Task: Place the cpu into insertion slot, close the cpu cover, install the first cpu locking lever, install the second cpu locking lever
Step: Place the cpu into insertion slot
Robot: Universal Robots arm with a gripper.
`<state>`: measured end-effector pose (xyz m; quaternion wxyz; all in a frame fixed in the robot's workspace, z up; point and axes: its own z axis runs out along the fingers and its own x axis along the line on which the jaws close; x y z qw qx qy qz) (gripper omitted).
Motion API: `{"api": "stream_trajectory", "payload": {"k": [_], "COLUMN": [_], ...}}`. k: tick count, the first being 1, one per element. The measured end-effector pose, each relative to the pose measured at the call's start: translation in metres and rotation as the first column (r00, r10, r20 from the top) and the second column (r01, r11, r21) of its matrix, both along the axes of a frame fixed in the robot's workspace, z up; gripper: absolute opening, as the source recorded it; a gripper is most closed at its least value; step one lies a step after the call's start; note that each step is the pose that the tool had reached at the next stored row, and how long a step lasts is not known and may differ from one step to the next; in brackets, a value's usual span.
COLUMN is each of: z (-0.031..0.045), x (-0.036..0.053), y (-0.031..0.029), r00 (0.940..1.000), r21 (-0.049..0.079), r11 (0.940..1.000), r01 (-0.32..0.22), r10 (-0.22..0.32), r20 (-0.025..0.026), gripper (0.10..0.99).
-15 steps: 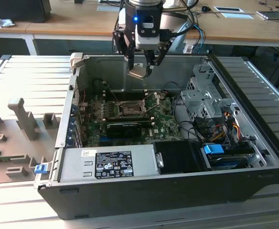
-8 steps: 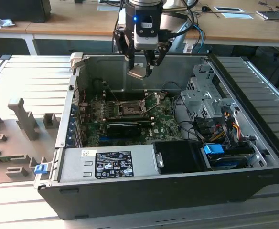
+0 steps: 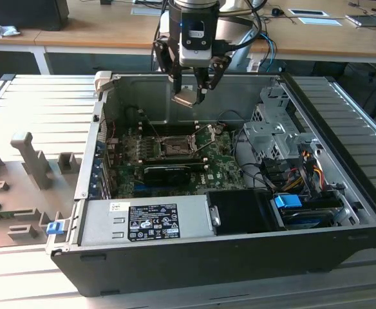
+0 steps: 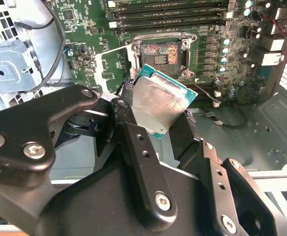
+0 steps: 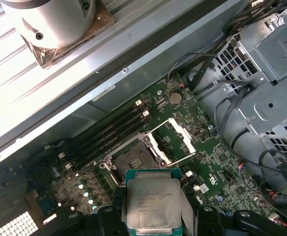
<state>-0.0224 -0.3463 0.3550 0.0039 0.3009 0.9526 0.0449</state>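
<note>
1. Cpu (image 5: 153, 204): small, flat and stiff, judged light. The metal lid looks slick and the underside is likely fragile, so the opposite edges are the sound place to take hold. It hangs in the air inside the open case (image 3: 207, 264), above the board and not yet seated.
2. Slot (image 5: 133, 158): bare, with its pin field exposed. It lies below the cpu and apart from it. The cover (image 5: 185, 135) stands open beside it.
3. Tool (image 5: 153, 212): widely spread, fingers pressed on two opposite edges of the cpu, pinching it. It touches nothing else.
</note>
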Motion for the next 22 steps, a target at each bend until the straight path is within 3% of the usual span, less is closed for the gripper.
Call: {"api": "stream_trajectory", "payload": {"k": [15,22], "z": [-0.0002,-0.0028], "x": [0.0000,0.0000], "y": [0.0000,0.0000], "r00": [0.9984,0.9983], "r21": [0.000,-0.001], "r11": [0.9984,0.9983], "r01": [0.057,0.059], "r10": [-0.057,-0.059], "r20": [0.0001,-0.0001], "gripper": [0.533,0.533]}}
